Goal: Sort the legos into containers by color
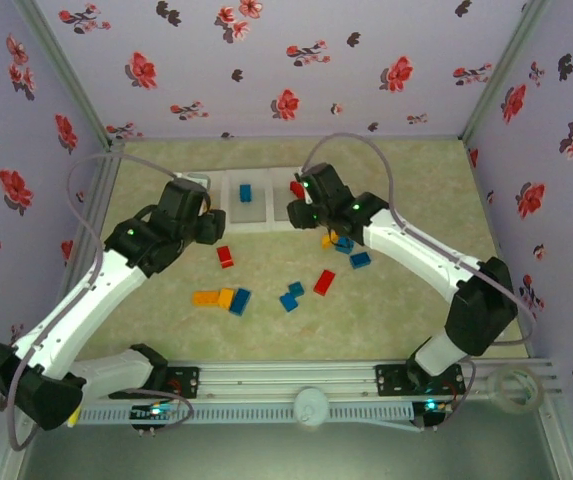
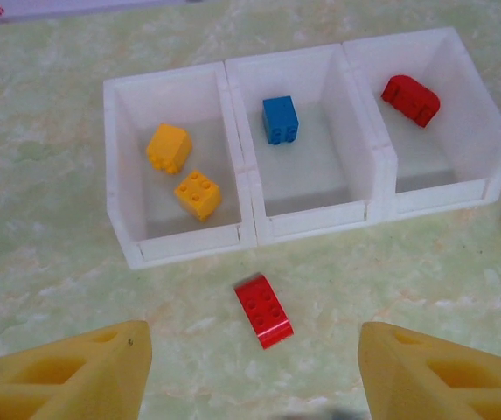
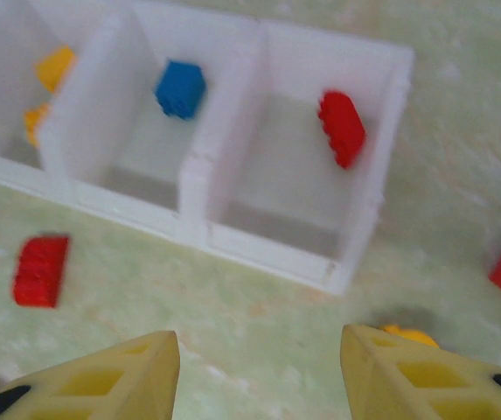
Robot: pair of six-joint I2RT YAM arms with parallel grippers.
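The tray (image 2: pixel 311 219) holds two yellow bricks (image 2: pixel 169 147) left, a blue brick (image 2: pixel 281 119) middle, a red brick (image 2: pixel 410 99) right. Many loose bricks (image 1: pixel 324 282) wait on the table (image 1: pixel 386 315). The left gripper (image 1: pixel 216 228) and right gripper (image 3: pixel 260 339) are part open, holding nothing.

The white tray (image 2: pixel 313 222) stands upright, three square bins in a row: two yellow bricks (image 2: pixel 170 147) in the left bin, a blue brick (image 2: pixel 280 119) in the middle, a red brick (image 2: pixel 410 99) in the right. A loose red brick (image 2: pixel 264 310) lies studs up at 6 o'clock from the tray, near its wall but apart. Farther off between 4 and 7 o'clock lie an orange pair (image 1: pixel 214 297) touching a blue piece (image 1: pixel 240 301), two blue bricks (image 1: pixel 291 295), a red piece (image 1: pixel 324 282) and a blue-and-orange cluster (image 1: pixel 360 260).
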